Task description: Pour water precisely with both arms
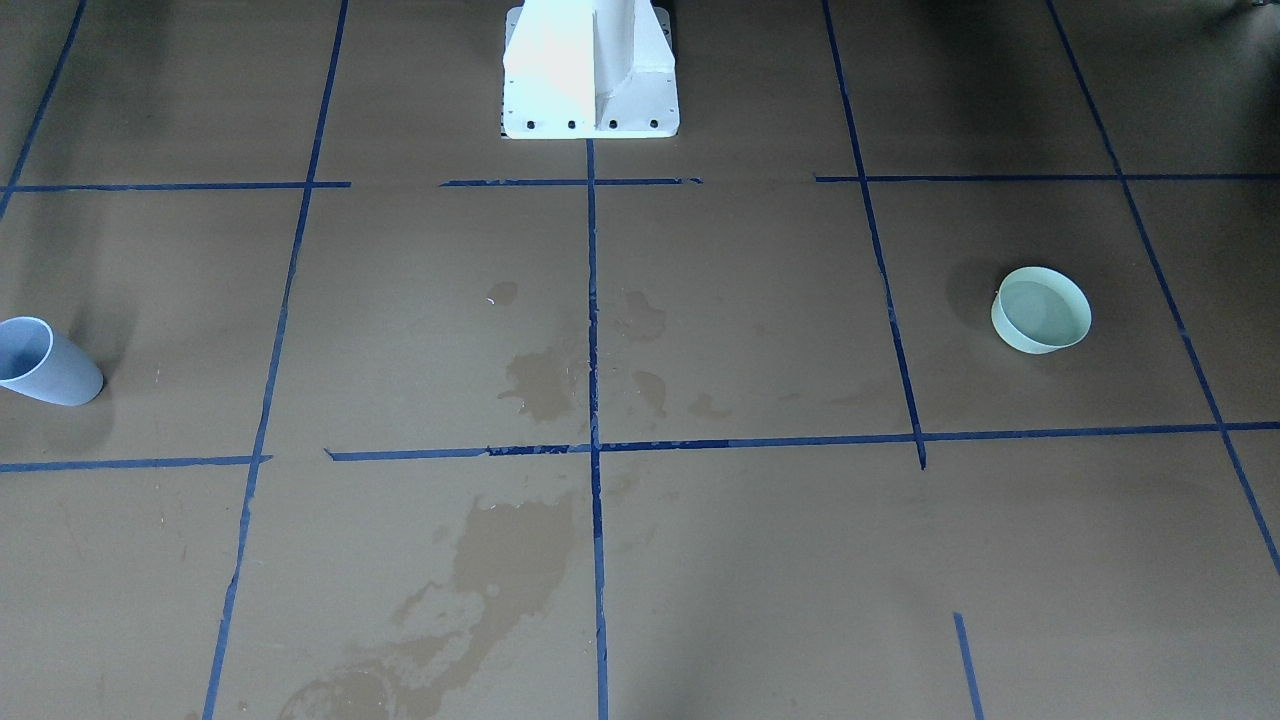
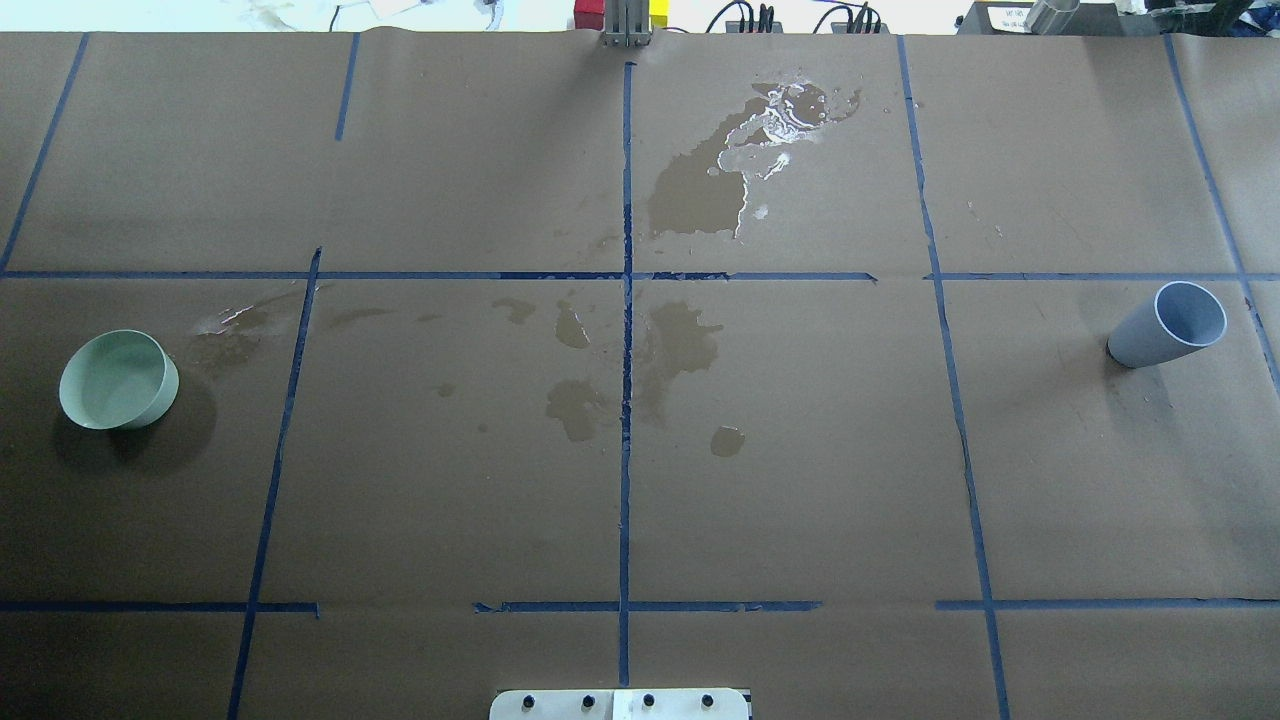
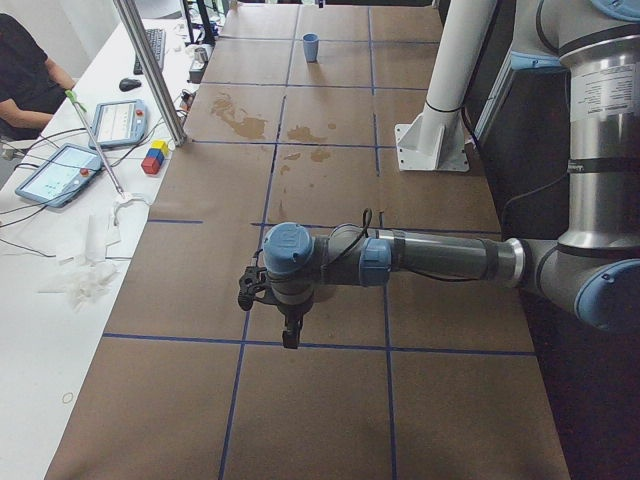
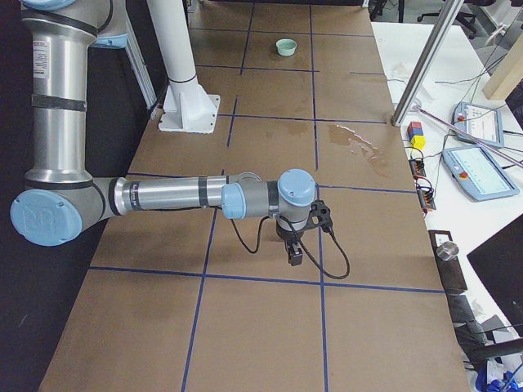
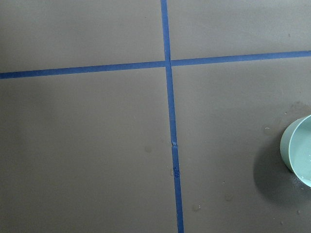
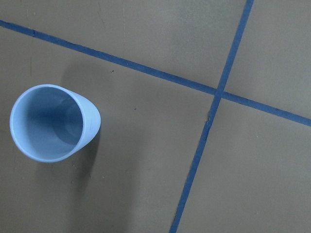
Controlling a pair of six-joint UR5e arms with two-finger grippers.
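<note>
Water [image 1: 1045,303]: in bowl [image 1: 1022,340], upright, robot's left end of table.
Handling, judged: light load, sloshes. Bowl stiff, smooth, maybe wet-slick. Pinch rim wall, keep level.
Cup [image 1: 45,365]: right end, looks empty. Take mid-wall.
Writing: none readable.
Left gripper [image 3: 289,340], right gripper [image 4: 294,260]: spread or pressed, cannot tell.
Spills [image 2: 695,190] mid-table.
</note>
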